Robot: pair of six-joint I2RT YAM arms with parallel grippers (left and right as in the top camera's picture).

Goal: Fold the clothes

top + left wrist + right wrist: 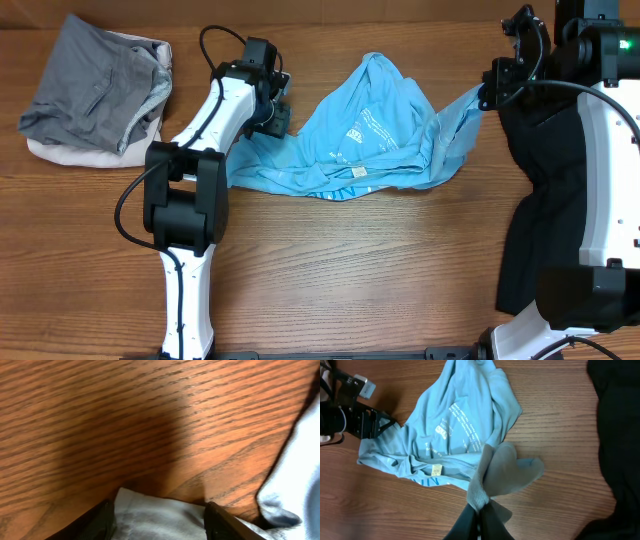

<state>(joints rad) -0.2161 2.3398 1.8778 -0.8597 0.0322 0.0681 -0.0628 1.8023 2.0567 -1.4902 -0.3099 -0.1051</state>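
**A robot lab bench**

A white-and-black left arm and a matching right arm are standing at a wood-grain table, a black cable looping off the left one. A green status light is glowing on the right. A light blue T-shirt is held by the right arm and a grey and cream pile is lying loose.

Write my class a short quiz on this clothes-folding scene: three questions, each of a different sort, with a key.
1. True or false: the right gripper is shut on a sleeve of the blue T-shirt.
2. In the overhead view, where does the grey-and-cream pile lie? A: top left. B: centre. C: bottom right.
3. Fill the gap: the garment lying at far right is coloured ____.
Key: 1 true; 2 A; 3 black.
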